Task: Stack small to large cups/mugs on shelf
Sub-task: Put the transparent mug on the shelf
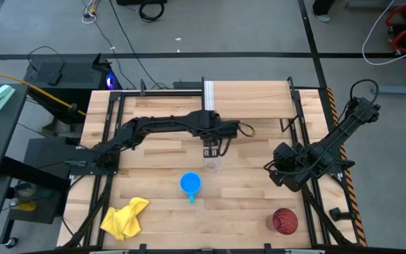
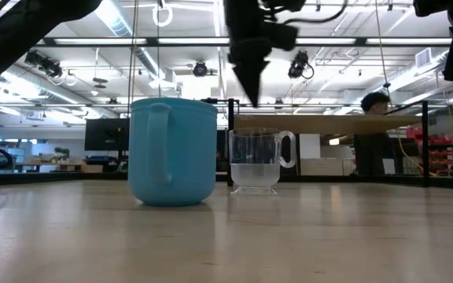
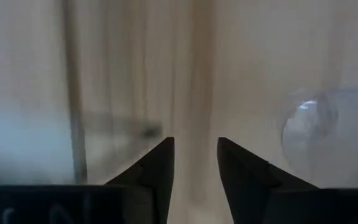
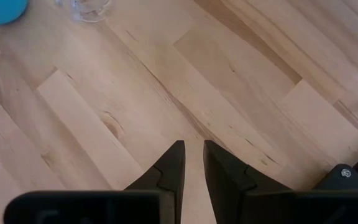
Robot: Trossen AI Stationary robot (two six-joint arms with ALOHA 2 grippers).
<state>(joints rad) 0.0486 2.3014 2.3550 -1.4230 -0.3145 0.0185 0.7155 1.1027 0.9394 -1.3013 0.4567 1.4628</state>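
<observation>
A small clear plastic cup [image 1: 212,166] with a handle [image 2: 288,149] stands upright on the tabletop near the middle. My left gripper [image 1: 211,149] hangs above it, fingers pointing down [image 2: 250,79], slightly open and empty; the cup shows off to the side in the left wrist view [image 3: 328,137]. A bright blue mug [image 1: 190,185] stands beside the cup [image 2: 173,149]. A dark red tumbler [image 1: 285,221] stands near the front right. The shelf [image 1: 249,99] with its white end panel [image 1: 208,95] is at the far edge. My right gripper [image 1: 277,173] waits at the right, slightly open and empty above bare wood [image 4: 193,155].
A yellow cloth [image 1: 124,217] lies crumpled at the front left. Black metal frame rails [image 1: 108,141] run along the table's left and right sides. A person [image 2: 376,137] stands in the room behind the table. Bare wood lies between the cup and the shelf.
</observation>
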